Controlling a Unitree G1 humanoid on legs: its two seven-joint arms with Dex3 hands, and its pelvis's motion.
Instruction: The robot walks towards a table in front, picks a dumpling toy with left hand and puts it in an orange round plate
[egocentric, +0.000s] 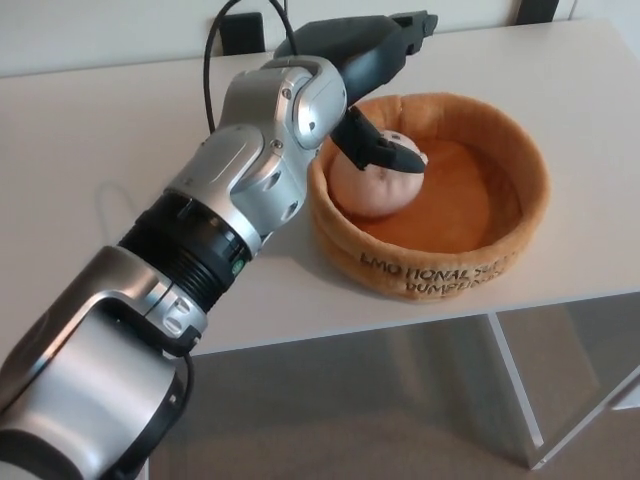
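**Q:** So where's the dumpling toy (372, 185) sitting at this point?

**A:** It's lying inside the orange round plate (520, 215), which is really more of a plush basket with soft raised walls. The toy is sitting on the left side of the inside, leaning right up against the left wall. It's pale pink and roundish, and you're only seeing a dark dot or two near its top, so it looks tipped away from the camera.

**Q:** And the left hand (378, 95), is it gripping it?

**A:** Nope, doesn't look like it. The fingers are spread apart. One dark fingertip (392, 153) is hanging just over the top of the toy, maybe brushing it, can't tell for sure. The other fingers (400, 35) are pointing off to the far side, above the basket's far rim and well clear of the toy. So nothing's being pinched.

**Q:** What else is showing?

**A:** The silver left arm (245, 180) is coming in from the near left and crossing the white table (90, 150). The plate is sitting near the table's near edge, with black lettering running along its near wall. A black cable (210, 60) is looping up behind the arm at the far edge. The right hand isn't showing anywhere.
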